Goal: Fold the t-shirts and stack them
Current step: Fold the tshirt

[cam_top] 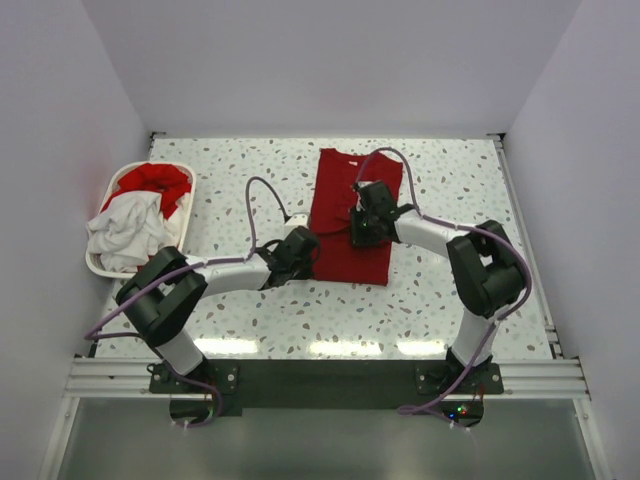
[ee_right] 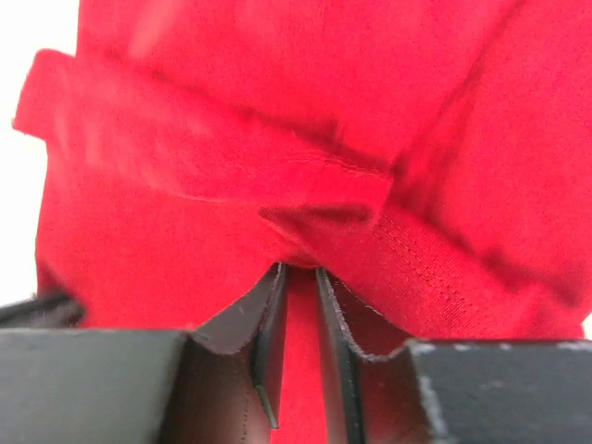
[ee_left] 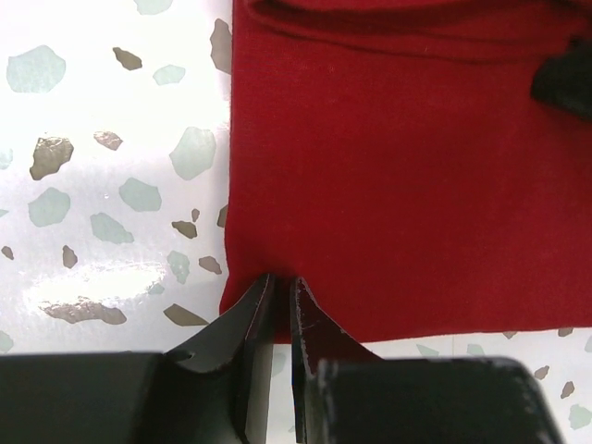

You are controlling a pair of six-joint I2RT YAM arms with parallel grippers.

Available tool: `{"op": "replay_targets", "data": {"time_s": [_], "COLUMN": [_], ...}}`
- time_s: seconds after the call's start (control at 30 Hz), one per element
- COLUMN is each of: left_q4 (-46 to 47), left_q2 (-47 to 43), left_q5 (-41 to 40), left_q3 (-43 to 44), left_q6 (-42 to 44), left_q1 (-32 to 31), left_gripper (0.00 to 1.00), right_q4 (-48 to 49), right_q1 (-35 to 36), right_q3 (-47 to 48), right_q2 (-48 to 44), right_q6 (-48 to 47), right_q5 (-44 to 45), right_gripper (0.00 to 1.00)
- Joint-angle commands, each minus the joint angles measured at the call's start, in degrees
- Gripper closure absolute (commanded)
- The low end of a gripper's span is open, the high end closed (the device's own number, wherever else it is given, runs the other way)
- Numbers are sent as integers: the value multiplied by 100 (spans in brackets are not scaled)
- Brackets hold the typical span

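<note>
A deep red t-shirt (cam_top: pixel 335 190) lies flat on the speckled table, folded into a tall narrow shape. My left gripper (cam_top: pixel 303 243) sits at its left edge near the bottom corner. In the left wrist view the gripper (ee_left: pixel 282 277) is shut on the hem of that t-shirt (ee_left: pixel 398 166). My right gripper (cam_top: pixel 362 228) rests over the shirt's middle. The right wrist view shows it (ee_right: pixel 298 268) opening over a raised fold of the red cloth (ee_right: pixel 231 120). Another red t-shirt (cam_top: pixel 150 180) and a white t-shirt (cam_top: pixel 125 225) are heaped in the basket.
A white plastic laundry basket (cam_top: pixel 186 215) stands at the table's left side. Purple cables loop above both arms. White walls close in the table on three sides. A black part of the right arm (ee_left: pixel 564 83) shows at the left wrist view's upper right.
</note>
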Motion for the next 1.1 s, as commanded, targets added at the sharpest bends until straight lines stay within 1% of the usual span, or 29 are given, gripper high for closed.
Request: {"op": "replay_targets", "data": {"time_s": [0.0,0.13,0.2,0.23,0.3,0.33,0.37,0.4,0.47,0.5,0.53,0.57,0.6,0.63,0.67,0.7,0.73,0.77,0.8,0.87,0.93,0.97,1.0,1.07], "left_q4": [-165,-175,-201,-218,-271,-271,-254,-254,-254,-254,-254,-175,-131,-70,70,176,299,683,869,1308,1547,1748,1846,1830], "left_q2": [38,-67,-155,-190,-304,-418,-488,-559,-813,-936,-1059,-1348,-1498,-1648,-1884,-1982,-2096,-2124,-2107,-1905,-1546,-1422,-1290,-965], "left_q5": [27,18,45,54,63,63,89,98,98,80,45,28,27,36,62,115,211,516,702,1045,1274,1589,1653,1837], "left_q3": [-178,-345,-389,-433,-468,-538,-574,-609,-679,-697,-740,-784,-820,-881,-908,-977,-1013,-1074,-1188,-1294,-1408,-1444,-1531,-1567], "left_q6": [-88,-105,-123,-149,-184,-202,-263,-281,-351,-369,-386,-404,-395,-378,-325,-290,-255,-211,-193,-193,-211,-280,-324,-430], "left_q1": [14,-3,-12,-21,-38,-30,-38,-38,-38,-38,-38,-47,-47,-39,-21,-12,14,127,189,356,471,584,620,656], "left_gripper": [84,84,84,84,84,84,84,83,80,78,76,75,75,76,76,78,78,79,80,81,82,83,83,84], "right_q4": [164,128,41,-3,-108,-126,-144,-144,-83,135,294,478,924,1198,1514,2100,2350,2561,2946,3177,3546,3713,4054,4363], "right_q1": [-62,-264,-439,-502,-625,-634,-634,-651,-669,-713,-739,-774,-836,-871,-889,-950,-950,-950,-959,-994,-1169,-1335,-1424,-1591], "right_q3": [763,1666,1958,2168,2249,2162,2066,1934,1329,1039,401,64,-278,-961,-1281,-1562,-2017,-2196,-2372,-2838,-3250,-3374,-3489,-3770], "right_q2": [225,550,682,691,517,411,297,156,-291,-467,-826,-995,-1144,-1320,-1539,-1628,-1673,-1699,-1700,-1656,-1516,-1419,-1175,-945], "right_q6": [-403,-491,-465,-430,-368,-325,-289,-237,78,237,412,780,966,1142,1431,1555,1661,1801,1872,1882,1882,1978,2005,2075], "right_q5": [710,1228,1273,1204,1046,958,574,379,-235,-856,-1167,-1457,-2086,-2371,-2757,-3396,-3724,-3954,-4121,-4228,-4211,-4246,-4298,-4386], "right_gripper": [76,71,69,68,66,66,65,64,62,61,61,60,60,59,57,56,55,53,53,53,53,53,53,53]}}
